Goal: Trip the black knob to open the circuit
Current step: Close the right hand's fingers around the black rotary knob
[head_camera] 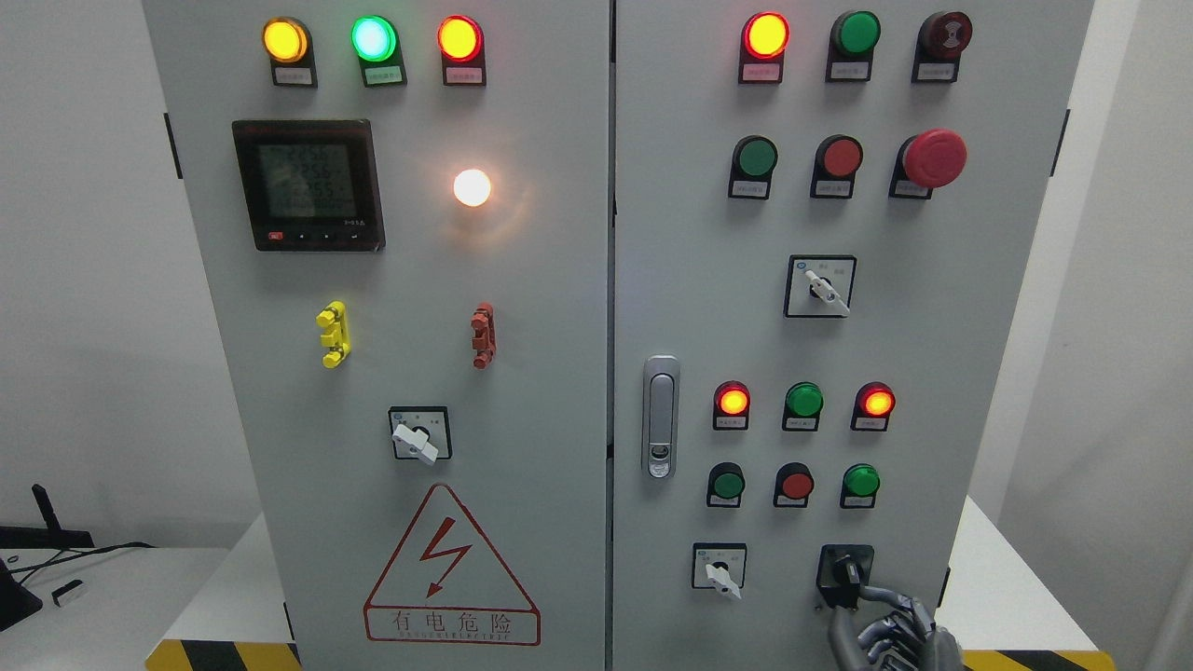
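The black knob [845, 570] is mounted at the lower right of the cabinet's right door [839, 326], close to that door's right edge and just above the worktop [1016, 596]. Open panel surface is left between the knob and the white selector switch [719, 570] to its left. The right hand [885, 624] is raised from the bottom edge; its fingers [881, 596] are curled up to the knob, touching it. A full grasp cannot be confirmed.

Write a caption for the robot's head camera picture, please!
Robot's right hand reaches up to the black knob at the lower right of a grey electrical cabinet with glowing lamps.
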